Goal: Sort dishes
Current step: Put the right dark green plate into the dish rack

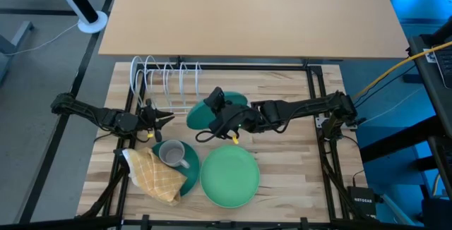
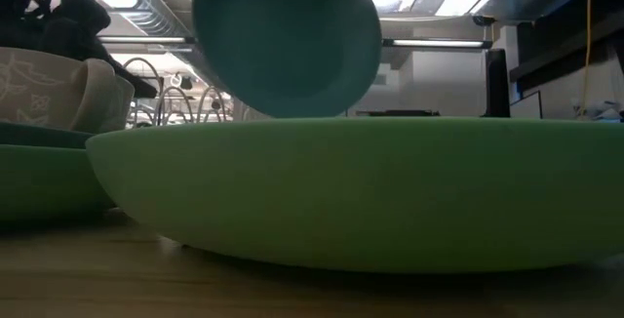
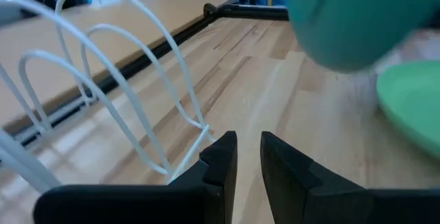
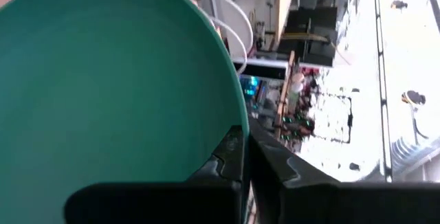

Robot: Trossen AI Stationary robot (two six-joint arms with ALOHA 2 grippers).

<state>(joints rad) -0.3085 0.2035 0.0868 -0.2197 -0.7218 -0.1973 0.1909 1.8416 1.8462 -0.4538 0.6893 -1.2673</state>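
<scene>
My right gripper (image 1: 227,122) is shut on a teal plate (image 1: 201,115), held tilted above the table just in front of the white wire rack (image 1: 166,80). In the low view the teal plate (image 2: 288,40) hangs above a light green plate (image 2: 361,186), which rests flat on the table near the front (image 1: 229,176). A small grey mug (image 1: 171,154) stands on another teal plate (image 1: 191,170) at the front left. My left gripper (image 3: 249,152) is empty with a narrow gap between its fingers, low beside the rack's near end (image 1: 164,117). My right gripper pinches the teal plate's rim (image 4: 239,117) between its two fingers, one finger on the plate's inner face and one on its underside. The fingers come from the table's right side. The plate is lifted clear of the table and stands tilted on edge.
A yellow checked cloth (image 1: 154,177) lies over the front left edge of the teal plate under the mug. The rack's wire loops (image 3: 137,80) rise close beside my left gripper. Bare wood lies to the right of the light green plate (image 1: 296,166).
</scene>
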